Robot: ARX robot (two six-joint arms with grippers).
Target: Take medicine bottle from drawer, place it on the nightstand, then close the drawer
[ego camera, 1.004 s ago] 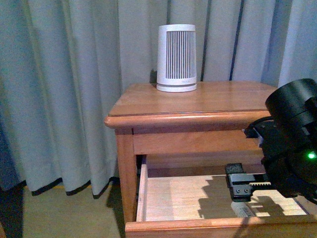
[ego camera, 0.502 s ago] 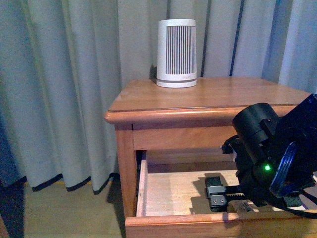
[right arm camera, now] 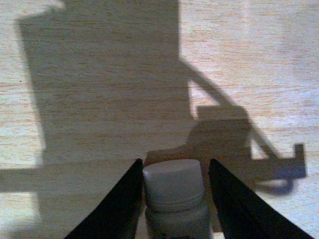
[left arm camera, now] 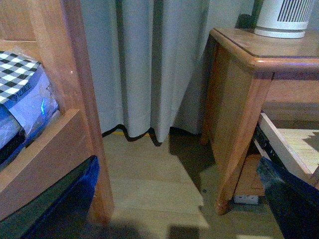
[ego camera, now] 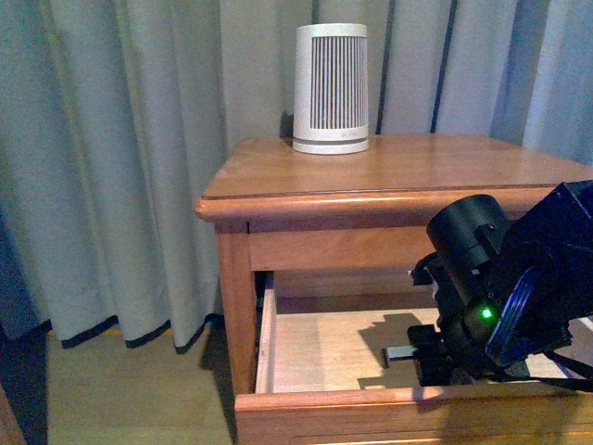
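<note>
Front view: the right gripper is reaching into the open drawer of the nightstand, tips hidden behind its front. Left wrist: the left gripper is gaping wide, empty, cropped. Right wrist: fingers are straddling the medicine bottle in the drawer, just clear of its cap
</note>
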